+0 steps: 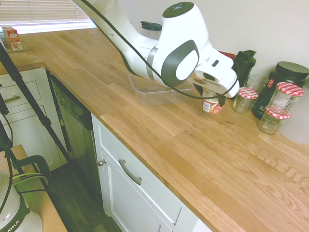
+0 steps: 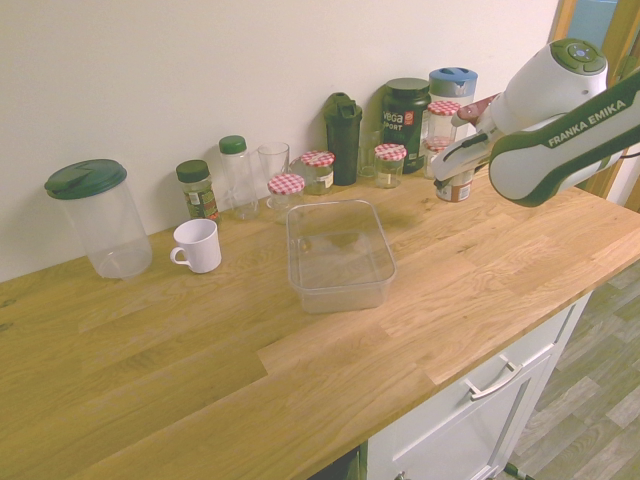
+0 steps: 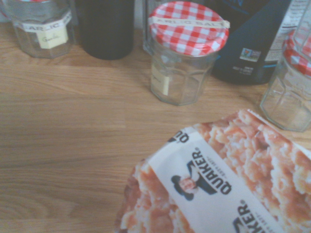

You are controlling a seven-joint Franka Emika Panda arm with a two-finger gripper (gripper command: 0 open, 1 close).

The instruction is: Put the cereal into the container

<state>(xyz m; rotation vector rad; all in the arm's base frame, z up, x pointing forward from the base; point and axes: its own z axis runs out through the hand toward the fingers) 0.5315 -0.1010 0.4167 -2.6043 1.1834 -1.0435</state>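
In the first exterior view, the gripper [image 1: 213, 98] is seen clenched on the cereal [image 1: 211, 106], which hangs just beneath it, lifted clear of the wooden countertop [image 1: 193, 159]. The container [image 1: 149, 89] lies off to one side of the gripper, partly hidden behind the arm. Jars with red-checkered lids [image 1: 245, 99] stand close on the gripper's other side.

In the second exterior view, the cereal [image 2: 455, 186] is held under the gripper [image 2: 458, 170], with the container [image 2: 338, 255] well apart from it and lower on the countertop [image 2: 480, 290]. The carry is best done with the cup kept above the tub's rim until it is centred over the open tub, then lowered before the grip is released; the nearby jars should be given room.

In the wrist view, the printed foil lid of the cereal [image 3: 228, 179] fills the near corner, and a checkered-lid jar [image 3: 187, 51] is seen beyond it.

The surface is a pale oak kitchen counter over white cabinets, backed by a plain wall lined with jars, bottles and a white mug [image 2: 196, 245].
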